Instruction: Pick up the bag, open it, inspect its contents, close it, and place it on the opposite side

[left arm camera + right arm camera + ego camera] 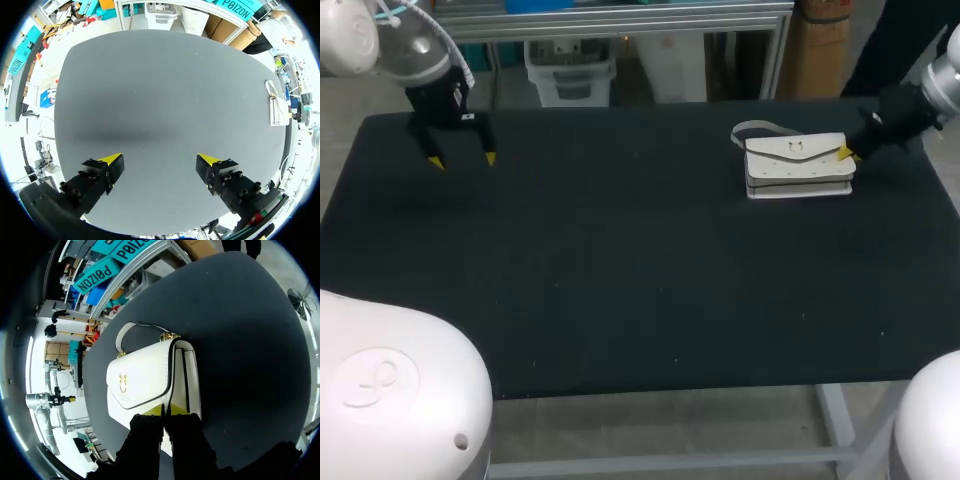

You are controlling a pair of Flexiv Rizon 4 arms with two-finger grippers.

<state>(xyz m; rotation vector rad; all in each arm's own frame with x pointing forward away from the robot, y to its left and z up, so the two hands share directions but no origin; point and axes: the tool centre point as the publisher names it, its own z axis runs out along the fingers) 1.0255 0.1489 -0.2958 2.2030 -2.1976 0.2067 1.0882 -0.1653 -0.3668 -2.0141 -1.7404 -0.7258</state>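
A white handbag (798, 165) with a gold clasp lies flat at the table's far right, its flap closed and its strap (752, 130) curled behind it. My right gripper (847, 153) is at the bag's right end. In the right wrist view the bag (145, 380) fills the space ahead of the right gripper (166, 411), whose yellow tips are pinched together on the flap's dark-trimmed edge. My left gripper (463, 160) hangs open over the far left of the table, with nothing between its fingers. In the left wrist view the left gripper (160, 162) stands wide and the bag (277, 107) shows far off.
The black table top (620, 270) stretches bare between the two arms. Its front edge runs near the view's bottom, and its right edge lies close beside the bag.
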